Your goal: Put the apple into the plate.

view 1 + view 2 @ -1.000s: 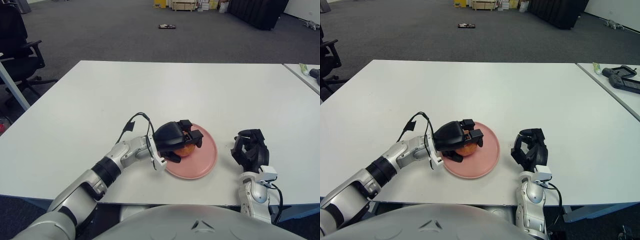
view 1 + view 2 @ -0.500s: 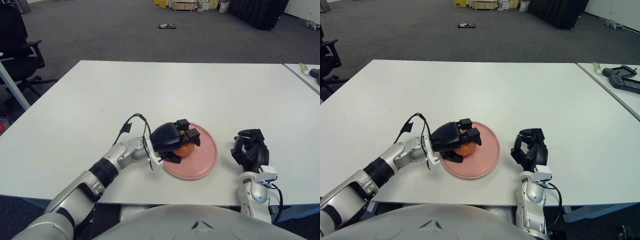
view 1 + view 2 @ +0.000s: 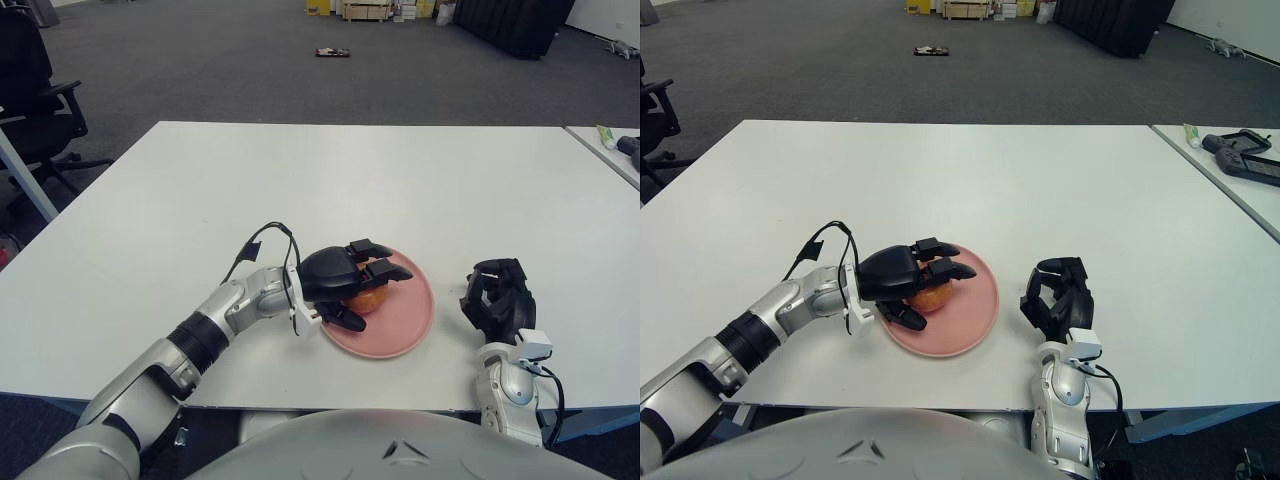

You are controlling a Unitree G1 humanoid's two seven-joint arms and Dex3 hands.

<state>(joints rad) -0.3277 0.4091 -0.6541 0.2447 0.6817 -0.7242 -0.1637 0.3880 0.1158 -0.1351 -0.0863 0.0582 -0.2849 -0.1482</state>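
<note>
apple [image 3: 368, 299] in plate [image 3: 405, 320], right robot hand [image 3: 500, 302] beside

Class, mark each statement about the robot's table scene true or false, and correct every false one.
1. The apple lies on the pink plate. True.
2. The left hand is over the apple. True.
3. The right hand holds the plate. False: it shows to the plate's right, apart from it.
4. The plate stands at the table's far edge. False: it stands near the robot's edge.
5. The plate is blue. False: pink.
</note>
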